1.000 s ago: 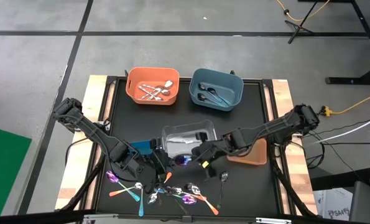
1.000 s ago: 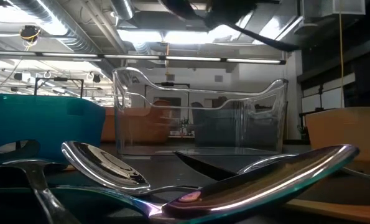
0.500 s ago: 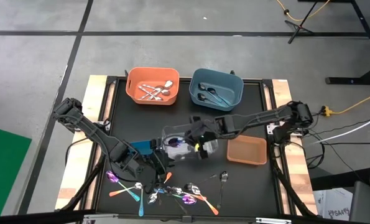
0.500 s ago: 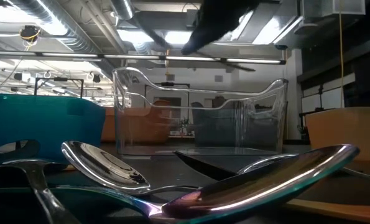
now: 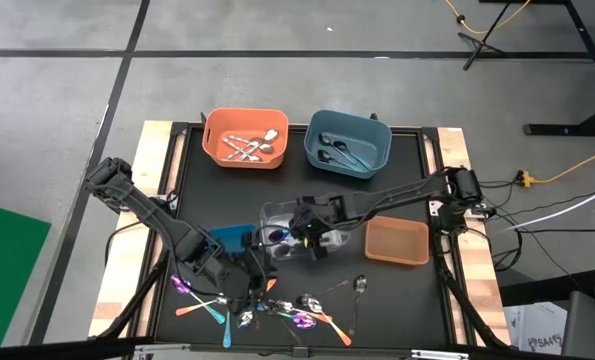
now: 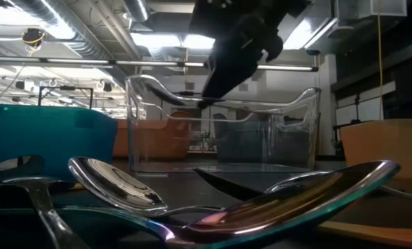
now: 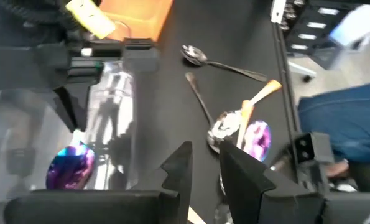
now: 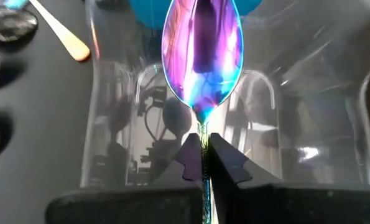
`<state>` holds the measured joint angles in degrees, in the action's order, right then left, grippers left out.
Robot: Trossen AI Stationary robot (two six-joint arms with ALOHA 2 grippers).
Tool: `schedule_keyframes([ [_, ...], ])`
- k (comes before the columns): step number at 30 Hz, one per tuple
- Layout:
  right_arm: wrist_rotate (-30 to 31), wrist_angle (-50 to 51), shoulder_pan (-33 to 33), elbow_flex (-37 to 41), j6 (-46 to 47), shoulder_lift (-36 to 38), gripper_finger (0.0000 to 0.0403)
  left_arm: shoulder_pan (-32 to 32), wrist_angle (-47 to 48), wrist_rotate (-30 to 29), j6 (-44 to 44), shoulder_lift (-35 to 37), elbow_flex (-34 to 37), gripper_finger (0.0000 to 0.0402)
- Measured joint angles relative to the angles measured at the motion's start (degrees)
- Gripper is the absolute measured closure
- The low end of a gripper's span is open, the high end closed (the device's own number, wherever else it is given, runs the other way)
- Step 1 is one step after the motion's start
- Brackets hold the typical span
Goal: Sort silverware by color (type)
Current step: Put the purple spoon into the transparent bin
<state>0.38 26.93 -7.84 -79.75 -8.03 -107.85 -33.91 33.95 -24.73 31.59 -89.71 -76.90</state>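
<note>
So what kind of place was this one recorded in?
Most likely a lab or industrial workshop: a bare concrete floor with taped lines surrounds the table, exposed ducts and strip lights run overhead, and an orange cable trails across the floor.

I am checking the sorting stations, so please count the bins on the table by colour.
Orange bin: 1
Dark blue bin: 1
Clear bin: 1
Brown tray: 1
Bright teal bin, partly covered: 1
Total: 5
</note>
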Motion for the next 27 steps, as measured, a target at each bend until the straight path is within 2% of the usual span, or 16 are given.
schedule_keyframes([
  [15,1.6,0.1,0.0,0.0,0.1,-4.5,0.0402,-2.3,0.1,0.3,2.8,0.0,0.0,0.0327],
  [27,1.6,2.0,0.0,0.0,0.2,-6.1,0.0402,-6.6,1.3,8.5,21.1,0.0,0.0,0.0327],
])
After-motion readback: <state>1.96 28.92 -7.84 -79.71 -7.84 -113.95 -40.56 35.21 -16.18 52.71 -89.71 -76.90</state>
